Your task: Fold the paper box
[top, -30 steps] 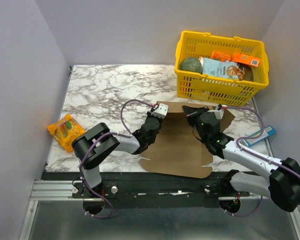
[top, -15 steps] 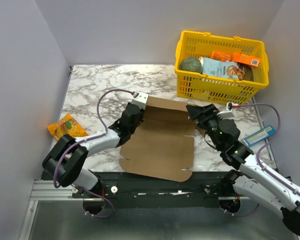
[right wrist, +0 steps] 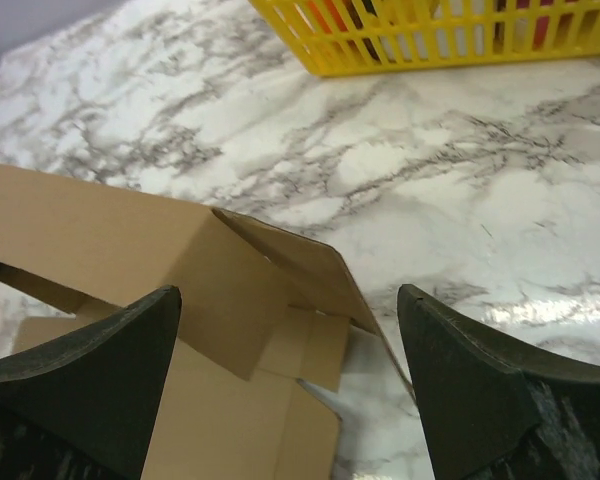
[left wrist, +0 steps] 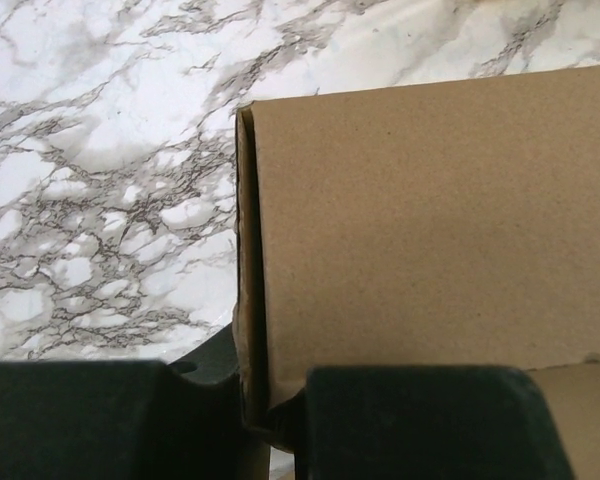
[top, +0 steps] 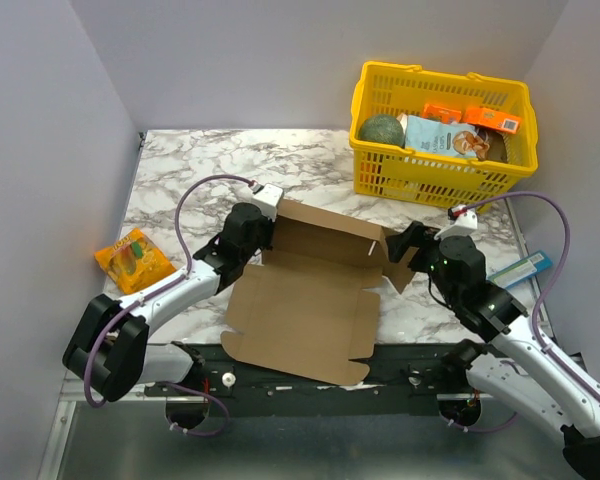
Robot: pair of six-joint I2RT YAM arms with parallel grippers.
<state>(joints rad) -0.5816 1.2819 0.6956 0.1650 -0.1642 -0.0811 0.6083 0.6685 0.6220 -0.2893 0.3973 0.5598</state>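
The paper box (top: 300, 315) is a brown cardboard sheet lying mid-table, its far wall standing upright with a flap bent at the right end. My left gripper (top: 252, 228) is shut on the far-left corner of that wall. In the left wrist view the cardboard (left wrist: 430, 220) fills the right of the frame and its edge runs down between the dark fingers (left wrist: 420, 420) of the left gripper (left wrist: 270, 400). My right gripper (top: 405, 245) stands open at the right end flap. In the right wrist view the folded corner (right wrist: 280, 270) lies between the spread jaws of the right gripper (right wrist: 288, 300), untouched.
A yellow basket (top: 440, 130) with groceries stands at the back right, its lower wall (right wrist: 430, 40) showing in the right wrist view. An orange snack packet (top: 132, 262) lies at the left table edge. A blue packet (top: 520, 270) lies at the right edge.
The right gripper opened, let go of the cardboard and drew back to the right. The left gripper moved left with the sheet, and the far wall now stands up.
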